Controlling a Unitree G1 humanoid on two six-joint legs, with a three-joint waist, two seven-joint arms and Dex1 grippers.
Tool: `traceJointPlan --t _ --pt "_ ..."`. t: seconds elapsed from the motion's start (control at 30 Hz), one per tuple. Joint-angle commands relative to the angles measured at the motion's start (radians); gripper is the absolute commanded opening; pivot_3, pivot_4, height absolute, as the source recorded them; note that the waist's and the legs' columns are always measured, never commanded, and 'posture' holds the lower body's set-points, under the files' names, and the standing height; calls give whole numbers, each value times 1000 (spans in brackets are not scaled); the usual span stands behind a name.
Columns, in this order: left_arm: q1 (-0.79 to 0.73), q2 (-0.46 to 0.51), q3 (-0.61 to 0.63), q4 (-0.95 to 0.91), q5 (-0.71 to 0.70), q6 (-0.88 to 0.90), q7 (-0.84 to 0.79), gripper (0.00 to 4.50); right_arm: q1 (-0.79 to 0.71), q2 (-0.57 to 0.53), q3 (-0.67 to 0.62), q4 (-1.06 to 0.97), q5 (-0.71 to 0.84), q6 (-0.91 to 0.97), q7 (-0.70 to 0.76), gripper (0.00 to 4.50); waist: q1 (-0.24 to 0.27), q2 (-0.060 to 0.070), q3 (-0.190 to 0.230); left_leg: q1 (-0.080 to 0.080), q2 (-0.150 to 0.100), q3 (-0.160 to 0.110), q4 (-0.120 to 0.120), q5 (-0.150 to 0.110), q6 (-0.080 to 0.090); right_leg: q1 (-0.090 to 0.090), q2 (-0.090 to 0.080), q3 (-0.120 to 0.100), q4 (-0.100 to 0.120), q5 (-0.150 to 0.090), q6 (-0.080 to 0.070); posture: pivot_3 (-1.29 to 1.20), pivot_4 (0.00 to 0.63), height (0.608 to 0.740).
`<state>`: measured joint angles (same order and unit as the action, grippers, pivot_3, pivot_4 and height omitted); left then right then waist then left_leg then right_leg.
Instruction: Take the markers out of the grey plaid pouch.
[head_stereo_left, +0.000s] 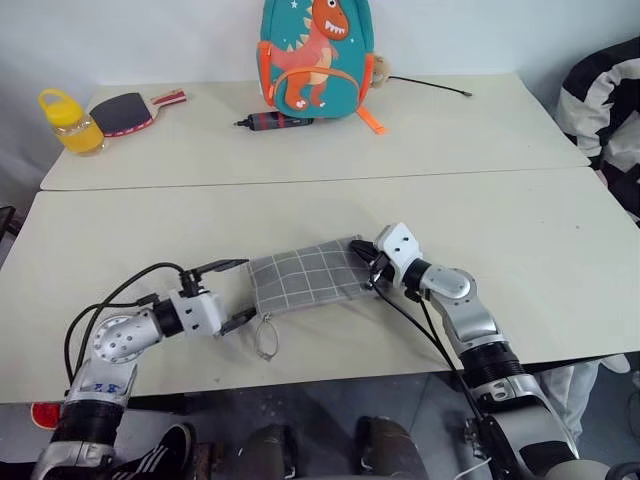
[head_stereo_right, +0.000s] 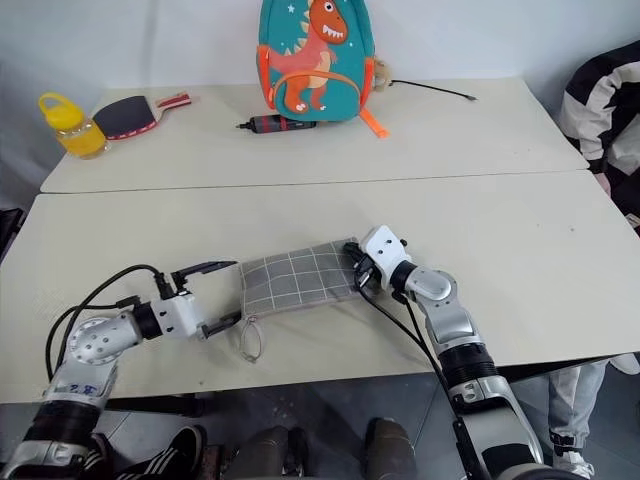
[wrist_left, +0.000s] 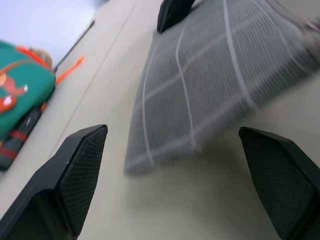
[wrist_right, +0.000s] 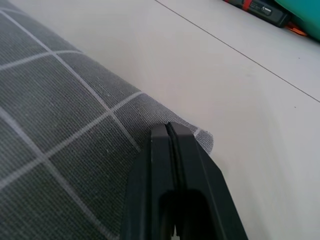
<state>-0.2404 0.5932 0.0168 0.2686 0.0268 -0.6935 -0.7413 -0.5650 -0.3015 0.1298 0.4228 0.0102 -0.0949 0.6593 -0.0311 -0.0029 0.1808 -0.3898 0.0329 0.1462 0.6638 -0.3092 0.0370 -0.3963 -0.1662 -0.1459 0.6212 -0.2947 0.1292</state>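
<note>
With the right gripper (head_stereo_left: 372, 268) clenched on the grey plaid pouch (head_stereo_left: 300, 277) at its right end, bring the spread-open left gripper (head_stereo_left: 238, 293) onto the left end before unzipping.

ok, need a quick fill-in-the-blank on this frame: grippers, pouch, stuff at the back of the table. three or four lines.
1. The right gripper is ____ on a corner of the grey plaid pouch.
2. The left gripper faces the pouch's other end with its fingers wide ____.
3. The teal backpack bears an orange ____.
4. Beside the yellow jar lies a table tennis ____.

Missing words: shut; open; dinosaur; paddle
</note>
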Motion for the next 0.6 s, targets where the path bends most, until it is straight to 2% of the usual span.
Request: traceJointPlan --t 0.03,0.07,0.17,0.47,0.6 --pt "-24 -4 -28 21 -6 -14 3 4500 13 -5 -2 -18 -2 -5 -5 42 -1 0 0 0 0 0 0 0 0 0 0 0 0 0 0 0 150 740" --pt "-30 -6 -40 26 -15 -12 -8 4082 15 -6 -4 -25 0 -3 -5 0 -1 0 0 0 0 0 0 0 0 0 0 0 0 0 0 0 150 740" --pt "-34 0 -56 34 -26 -20 -18 3195 22 -12 -8 -41 1 0 -6 0 -1 0 0 0 0 0 0 0 0 0 0 0 0 0 0 0 150 740" --pt "-8 24 -37 28 -63 -13 -17 124 22 -18 -25 -65 21 17 3 0 -1 0 0 0 0 0 0 0 0 0 0 0 0 0 0 0 150 740" --pt "9 32 -25 9 -58 -6 6 27 -2 -15 -33 -93 45 34 20 0 -2 0 0 0 0 0 0 0 0 0 0 0 0 0 0 0 150 740"
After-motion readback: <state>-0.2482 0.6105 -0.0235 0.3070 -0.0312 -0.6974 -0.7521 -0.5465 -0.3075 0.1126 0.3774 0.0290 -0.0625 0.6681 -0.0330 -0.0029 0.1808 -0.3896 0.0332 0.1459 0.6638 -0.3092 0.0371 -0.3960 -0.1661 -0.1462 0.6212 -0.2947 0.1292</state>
